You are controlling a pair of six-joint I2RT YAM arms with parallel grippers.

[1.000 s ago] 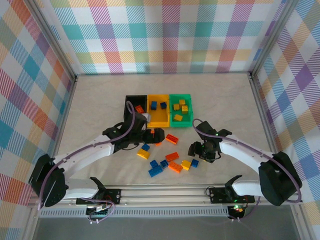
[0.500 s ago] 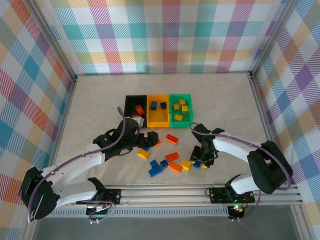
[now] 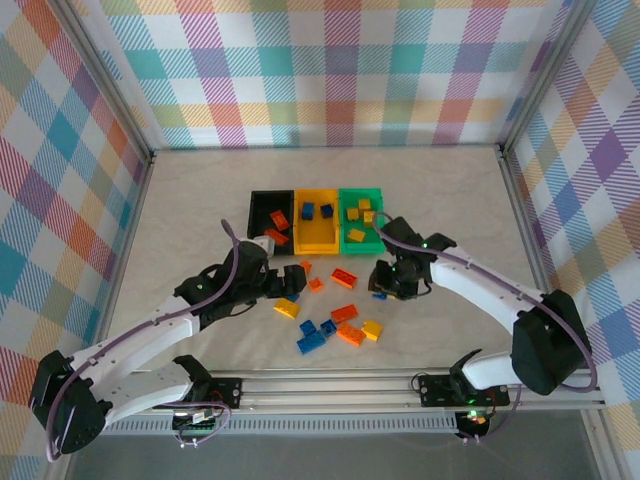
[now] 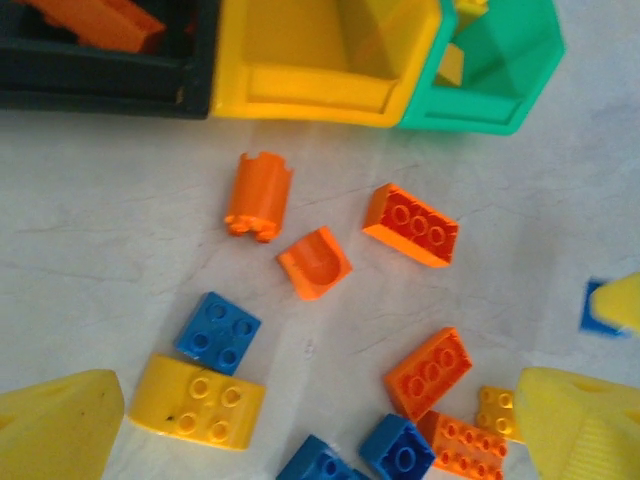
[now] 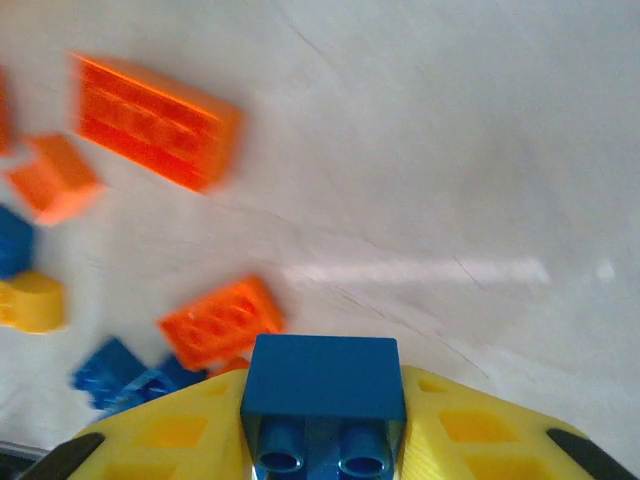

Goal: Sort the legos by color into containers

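Loose legos lie on the table in front of three containers: the black bin (image 3: 254,213) with orange bricks, the yellow bin (image 3: 298,225) with blue bricks, and the green bin (image 3: 361,192) with yellow bricks. My right gripper (image 3: 386,285) (image 5: 322,430) is shut on a blue brick (image 5: 322,385) (image 3: 380,294), raised just right of the pile. My left gripper (image 3: 288,285) (image 4: 318,390) hangs open over the pile's left side, nothing between its fingers. Below it lie an orange cylinder (image 4: 258,195), an orange curved piece (image 4: 315,262), a blue square brick (image 4: 218,333) and a yellow brick (image 4: 197,400).
More loose bricks sit nearer the arms: an orange one (image 3: 344,277), three blue ones (image 3: 311,342), an orange plate (image 3: 350,334) and a yellow one (image 3: 371,329). Checked walls enclose the table, with a metal rail (image 3: 330,385) along the near edge.
My right gripper has closed on the blue brick and carried it up off the pile toward the bins. My left arm has shifted slightly left at the pile's left side, still open.
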